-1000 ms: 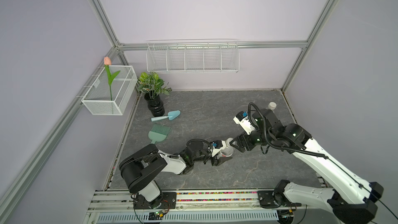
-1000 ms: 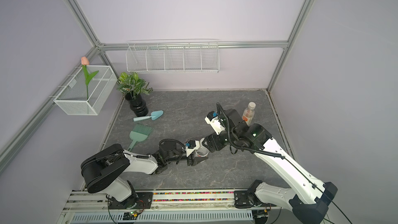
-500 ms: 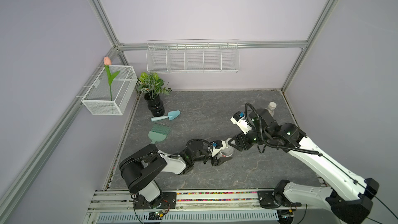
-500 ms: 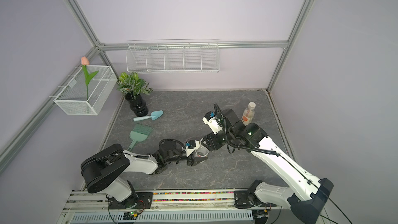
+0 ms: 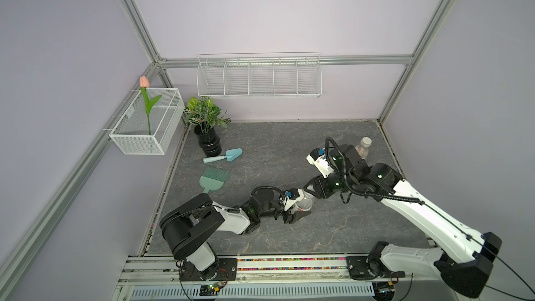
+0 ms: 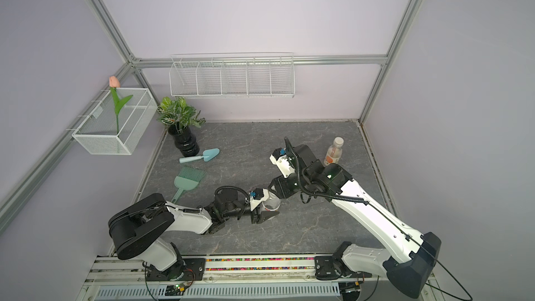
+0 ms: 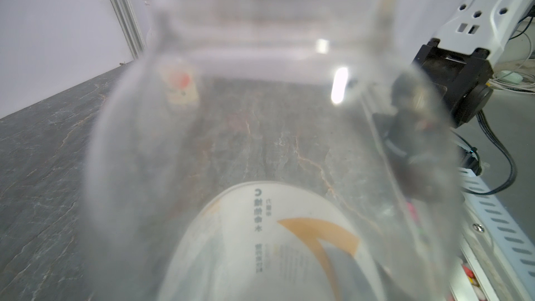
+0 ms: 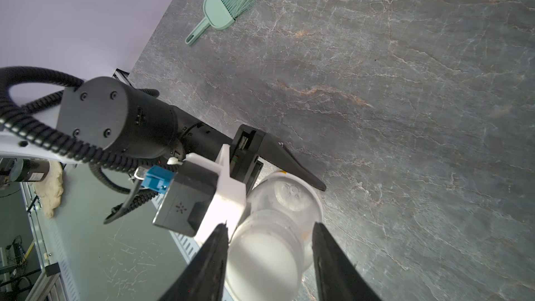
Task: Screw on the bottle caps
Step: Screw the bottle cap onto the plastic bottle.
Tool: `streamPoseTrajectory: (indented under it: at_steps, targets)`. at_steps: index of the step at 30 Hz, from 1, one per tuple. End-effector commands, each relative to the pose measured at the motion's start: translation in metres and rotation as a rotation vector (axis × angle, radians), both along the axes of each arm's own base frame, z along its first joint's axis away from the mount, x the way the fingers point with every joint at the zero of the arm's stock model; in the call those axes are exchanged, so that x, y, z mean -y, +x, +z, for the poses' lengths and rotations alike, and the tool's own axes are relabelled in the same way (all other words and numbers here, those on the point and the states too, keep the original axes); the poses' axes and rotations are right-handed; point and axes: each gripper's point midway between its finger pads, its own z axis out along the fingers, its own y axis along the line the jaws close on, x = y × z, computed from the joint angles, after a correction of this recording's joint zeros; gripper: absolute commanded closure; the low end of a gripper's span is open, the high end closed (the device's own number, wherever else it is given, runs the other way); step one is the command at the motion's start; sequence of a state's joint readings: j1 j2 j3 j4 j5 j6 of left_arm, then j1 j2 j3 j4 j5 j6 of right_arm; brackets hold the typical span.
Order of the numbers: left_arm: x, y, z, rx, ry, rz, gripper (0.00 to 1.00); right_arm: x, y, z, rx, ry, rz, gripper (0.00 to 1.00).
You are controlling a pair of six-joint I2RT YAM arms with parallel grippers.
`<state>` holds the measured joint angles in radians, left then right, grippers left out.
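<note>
Top views: in both top views the left hand (image 5: pixel 302 207) (image 6: pixel 269 209) lies low over the grey surface (image 5: pixel 269 146) (image 6: pixel 246 146) at about six o'clock, clenched on a clear bottle (image 5: pixel 306 200) (image 6: pixel 272 201). The right hand (image 5: pixel 310 193) (image 6: pixel 274 194) reaches in from three o'clock and meets the top of that bottle. The far bottle (image 5: pixel 363 152) (image 6: pixel 333 154), marked with orange, stands well apart near the two o'clock corner, with the far cap (image 5: pixel 366 141) (image 6: pixel 338 141) on its neck. A black vase (image 5: pixel 209 143) of leaves stands at ten o'clock, with a blue trowel (image 5: pixel 228 155) and a green brush (image 5: pixel 214 179) near it. Left wrist view: the bottle (image 7: pixel 260 140) fills nearly everything, blurred. Its white label (image 7: pixel 260 241) carries print and an orange patch, and the far bottle (image 7: pixel 179 85) shows faintly through the clear wall. Right wrist view: the right hand (image 8: pixel 270 224) straddles the white cap (image 8: pixel 260 259) sitting on the bottle (image 8: pixel 289 195). One finger is at the cap's edge and the other stands a sliver away, so the hand is not yet clenched. A left-hand finger (image 8: pixel 289 163) lies along the bottle's side.
</note>
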<state>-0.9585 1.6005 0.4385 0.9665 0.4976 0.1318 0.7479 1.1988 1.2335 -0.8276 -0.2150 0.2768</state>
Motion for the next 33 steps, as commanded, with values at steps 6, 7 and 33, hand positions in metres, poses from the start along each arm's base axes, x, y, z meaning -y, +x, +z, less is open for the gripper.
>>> streamPoseTrajectory:
  at_steps: [6,7,33]
  targets:
    - [0.000,0.001,0.022,0.055,-0.061,0.002,0.35,0.003,0.002,-0.014,-0.073,0.005,-0.109,0.51]
    - [0.001,0.001,0.023,0.054,-0.063,0.003,0.35,0.003,0.002,-0.012,-0.075,0.017,-0.116,0.48]
    - [0.000,0.002,0.021,0.037,-0.058,0.008,0.35,0.006,-0.014,0.003,0.078,0.014,0.029,0.31]
